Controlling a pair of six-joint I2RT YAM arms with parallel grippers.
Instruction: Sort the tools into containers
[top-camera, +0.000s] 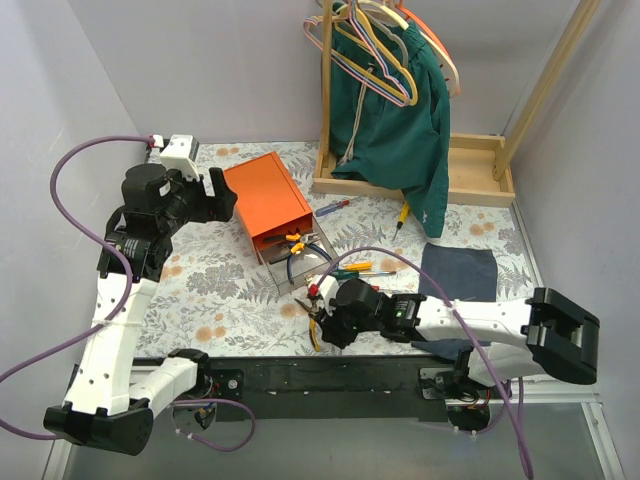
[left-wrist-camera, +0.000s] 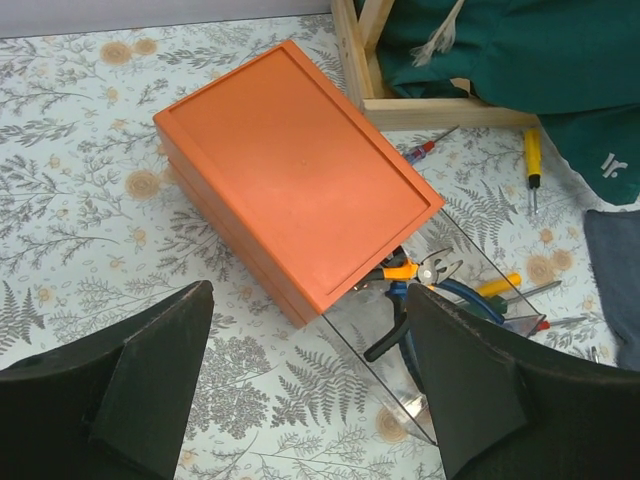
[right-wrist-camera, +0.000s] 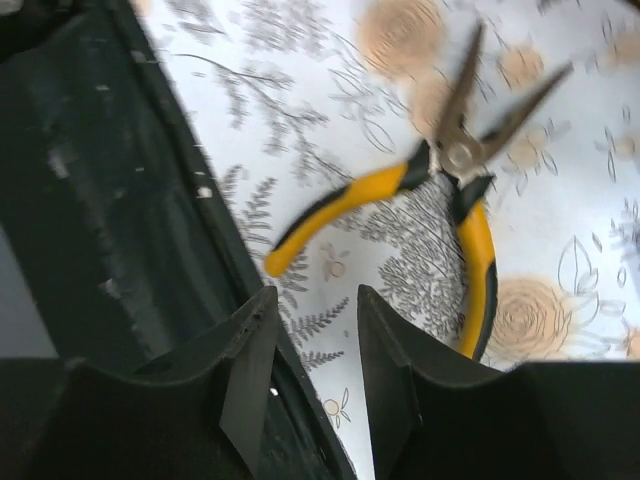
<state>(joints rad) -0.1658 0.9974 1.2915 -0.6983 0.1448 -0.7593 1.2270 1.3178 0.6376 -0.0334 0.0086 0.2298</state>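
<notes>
The orange cabinet (top-camera: 265, 200) lies on the floral table, and its clear drawer (top-camera: 300, 262) is pulled out toward me. In the left wrist view the drawer (left-wrist-camera: 440, 340) holds orange-black pliers (left-wrist-camera: 410, 270) and blue pliers (left-wrist-camera: 465, 293). My left gripper (top-camera: 225, 195) hovers open and empty beside the cabinet (left-wrist-camera: 300, 170). My right gripper (top-camera: 318, 322) is open and empty just short of the yellow-black pliers (right-wrist-camera: 458, 157), which lie spread open near the table's front edge. A red screwdriver (top-camera: 335, 207), a yellow one (top-camera: 403, 213) and a green-and-yellow pair (top-camera: 355, 268) lie loose.
A wooden rack base (top-camera: 470, 185) with a green garment (top-camera: 395, 120) and coloured hangers (top-camera: 380, 40) stands at the back right. A dark blue cloth (top-camera: 458, 272) lies right of the drawer. The black mounting strip (right-wrist-camera: 100, 200) runs along the front edge.
</notes>
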